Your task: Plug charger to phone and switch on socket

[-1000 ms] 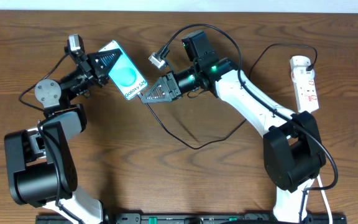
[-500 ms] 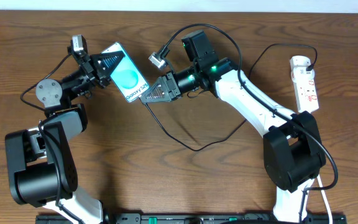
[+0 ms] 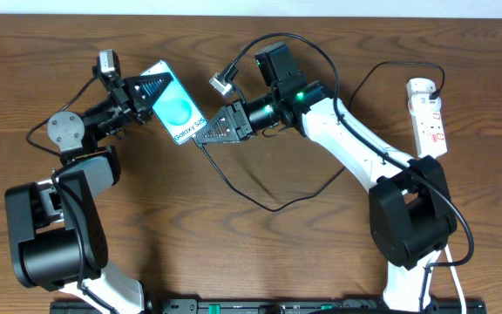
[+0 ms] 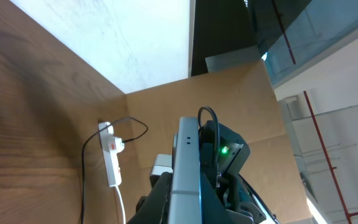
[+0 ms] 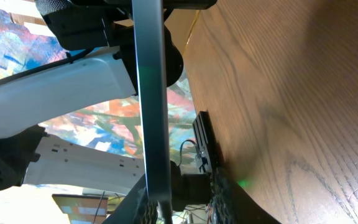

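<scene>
Jaws of the left gripper (image 3: pixel 151 87) were closed on the phone (image 3: pixel 181 112), clamping the end farthest from the right arm. I noted the phone's screen facing up in the overhead view, lit blue-turquoise. Jaws of the right gripper (image 3: pixel 209 133) stood narrowly apart astride the phone's opposite end. In the right wrist view I saw a gap between the phone's edge and one finger (image 5: pixel 219 193), so I recorded no grip there. The charger (image 3: pixel 260 202) met the phone at that same end, its black cable looping away from the phone across the bench (image 3: pixel 234 253). Whether the plug tip was fully seated I could not tell. The socket (image 3: pixel 430 118) lay well apart from the phone, beyond the right arm.
</scene>
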Controlling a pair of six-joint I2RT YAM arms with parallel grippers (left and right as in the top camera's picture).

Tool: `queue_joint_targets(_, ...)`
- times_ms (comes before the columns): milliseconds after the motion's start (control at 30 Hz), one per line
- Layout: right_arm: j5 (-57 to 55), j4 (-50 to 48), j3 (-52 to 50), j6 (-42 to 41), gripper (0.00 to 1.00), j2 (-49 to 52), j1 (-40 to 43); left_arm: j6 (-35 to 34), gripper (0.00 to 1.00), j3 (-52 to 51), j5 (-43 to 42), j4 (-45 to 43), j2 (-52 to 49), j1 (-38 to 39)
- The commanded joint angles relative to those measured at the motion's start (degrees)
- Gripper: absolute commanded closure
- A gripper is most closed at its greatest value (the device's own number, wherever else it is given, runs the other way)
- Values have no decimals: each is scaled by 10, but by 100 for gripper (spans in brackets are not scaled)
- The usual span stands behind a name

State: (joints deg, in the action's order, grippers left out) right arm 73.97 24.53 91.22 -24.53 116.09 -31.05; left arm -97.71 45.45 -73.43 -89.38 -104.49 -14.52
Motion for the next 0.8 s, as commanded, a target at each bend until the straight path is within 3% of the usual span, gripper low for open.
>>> queue_joint_targets(0,1,1,2,10,71,3,-2,-10,93,7,-7,-8,4,-7)
queue_joint_targets(533,14,1,2,21,65,3,-2,0,93,7,-8,-7,4,-7)
queue_joint_targets(767,14,1,2,21,48,3,0,4,93,7,-9,-7,4,-11)
